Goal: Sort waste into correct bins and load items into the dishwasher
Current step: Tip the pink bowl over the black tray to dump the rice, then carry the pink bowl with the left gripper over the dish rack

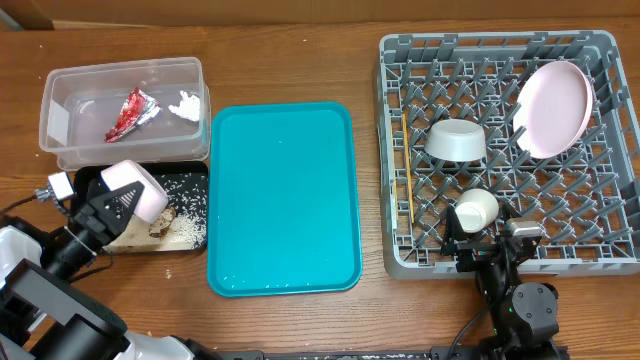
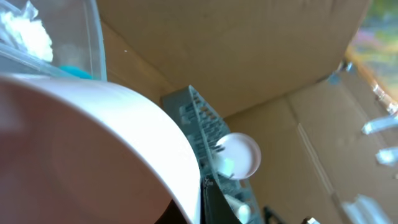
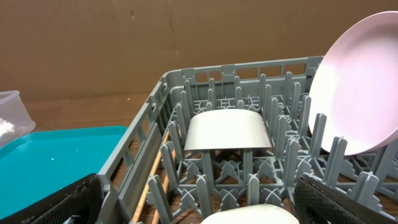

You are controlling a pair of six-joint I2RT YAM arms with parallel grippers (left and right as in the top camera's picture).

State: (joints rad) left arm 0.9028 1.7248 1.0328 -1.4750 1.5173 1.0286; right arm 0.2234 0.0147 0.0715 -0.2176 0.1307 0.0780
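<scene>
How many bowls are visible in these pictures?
2. A grey bowl lies upside down in the rack. A small pink bowl is held by the left gripper over the black tray. No other bowl shows, though one could be hidden.

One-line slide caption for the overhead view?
Left gripper holds pink bowl tilted over black tray; plate, grey bowl, cup and chopsticks racked.
</scene>
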